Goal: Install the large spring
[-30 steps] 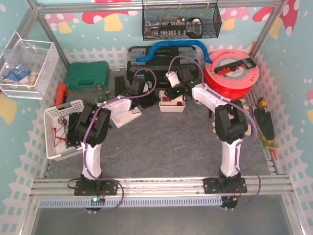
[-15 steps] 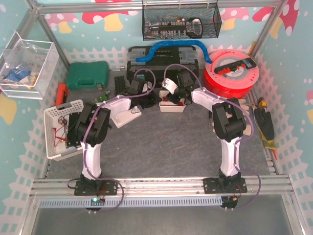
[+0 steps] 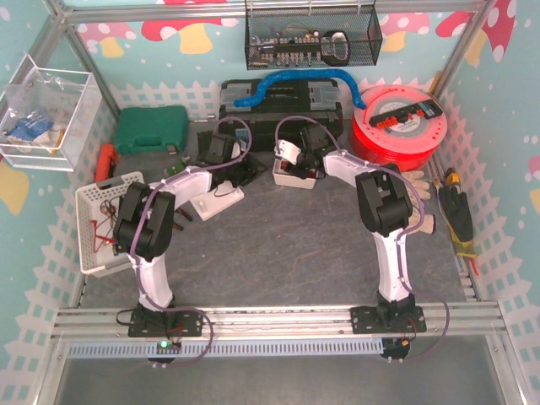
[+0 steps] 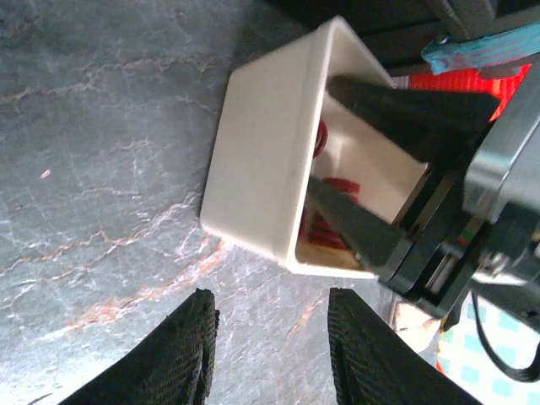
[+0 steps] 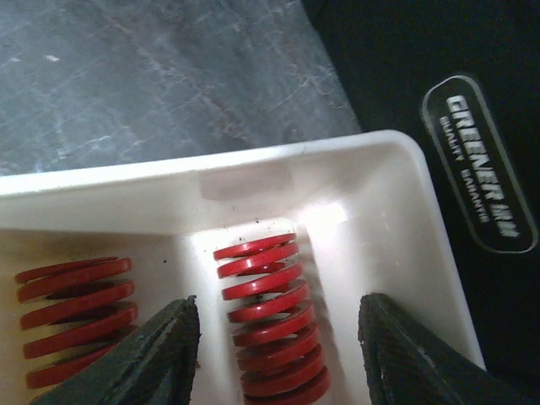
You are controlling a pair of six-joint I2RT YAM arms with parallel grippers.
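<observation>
A white bin (image 5: 371, 181) holds red springs. In the right wrist view a large red spring (image 5: 270, 312) lies in its right compartment and another red spring (image 5: 76, 304) in the left one. My right gripper (image 5: 274, 337) is open inside the bin, its jaws either side of the large spring without touching it. In the top view the right gripper (image 3: 297, 167) is over the bin (image 3: 294, 180) at the back centre. My left gripper (image 4: 268, 337) is open and empty above the grey mat, just short of the bin (image 4: 261, 160). The left gripper (image 3: 247, 173) sits left of the bin in the top view.
A white block (image 3: 215, 201) lies on the mat under the left arm. A black toolbox (image 3: 283, 105) with a blue hose stands behind the bin. A red reel (image 3: 401, 126) is at the back right, a green case (image 3: 152, 129) and a white basket (image 3: 105, 221) on the left.
My right gripper has lowered into the white bin, around the spring. My left arm's wrist has drawn back to the left.
</observation>
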